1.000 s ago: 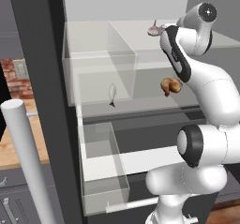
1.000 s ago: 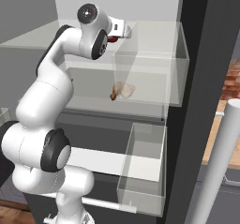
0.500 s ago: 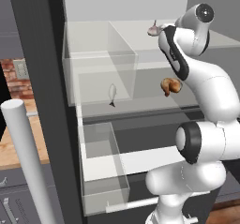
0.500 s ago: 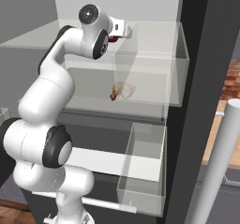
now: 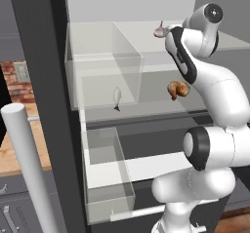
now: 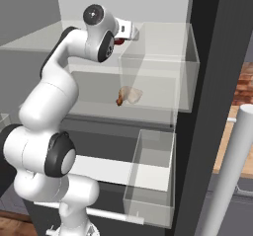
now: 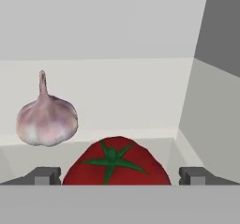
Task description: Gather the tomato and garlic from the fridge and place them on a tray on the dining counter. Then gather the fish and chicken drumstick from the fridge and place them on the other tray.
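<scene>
Hand view: tomato point(image 7: 116, 163) between spread pincer point(image 7: 119, 176) fingertips.

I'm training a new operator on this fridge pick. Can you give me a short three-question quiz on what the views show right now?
1. True or false: the end effector is already shut on the tomato.
2. In the hand view, which item sits beside the tomato, toward that picture's left? A) garlic B) fish C) chicken drumstick
3. Fill in: in the left base view, the fish and the chicken drumstick lie on the shelf ____ the one the arm reaches into.

Key: 1 false, the fingertips stand wide on either side of the tomato; 2 A; 3 below.
</scene>
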You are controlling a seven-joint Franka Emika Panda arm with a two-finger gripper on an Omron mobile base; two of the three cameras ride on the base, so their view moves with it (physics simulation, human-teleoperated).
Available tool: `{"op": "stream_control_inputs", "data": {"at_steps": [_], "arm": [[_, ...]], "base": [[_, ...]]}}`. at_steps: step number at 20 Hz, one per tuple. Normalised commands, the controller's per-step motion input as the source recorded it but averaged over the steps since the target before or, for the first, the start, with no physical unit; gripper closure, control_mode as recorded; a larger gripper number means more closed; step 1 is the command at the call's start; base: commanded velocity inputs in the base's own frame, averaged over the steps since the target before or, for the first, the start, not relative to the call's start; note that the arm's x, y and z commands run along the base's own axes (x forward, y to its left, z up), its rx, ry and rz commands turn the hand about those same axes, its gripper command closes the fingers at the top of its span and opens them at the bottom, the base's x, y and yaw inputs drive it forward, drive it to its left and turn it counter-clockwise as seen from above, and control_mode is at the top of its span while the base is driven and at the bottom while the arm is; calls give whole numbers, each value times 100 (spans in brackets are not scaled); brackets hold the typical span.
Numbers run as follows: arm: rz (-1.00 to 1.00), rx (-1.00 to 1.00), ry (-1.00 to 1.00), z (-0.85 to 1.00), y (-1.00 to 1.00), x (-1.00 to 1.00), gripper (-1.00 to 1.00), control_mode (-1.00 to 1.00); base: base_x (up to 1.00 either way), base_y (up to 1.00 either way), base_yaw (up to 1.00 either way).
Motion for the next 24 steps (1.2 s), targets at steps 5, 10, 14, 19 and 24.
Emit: {"op": "stream_control_inputs", "data": {"at_steps": [5, 10, 14, 19, 24], "arm": [[0, 0, 0, -6, 0, 0, 100, -100], [0, 0, 1, 0, 0, -2, 100, -100], [0, 0, 0, 0, 0, -21, 100, -100], [0, 0, 0, 0, -2, -20, 100, -100], [0, 0, 0, 0, 0, -24, 100, -100]], "base": [[0, 0, 0], [0, 0, 0], [0, 0, 0], [0, 0, 0], [0, 0, 0]]}}
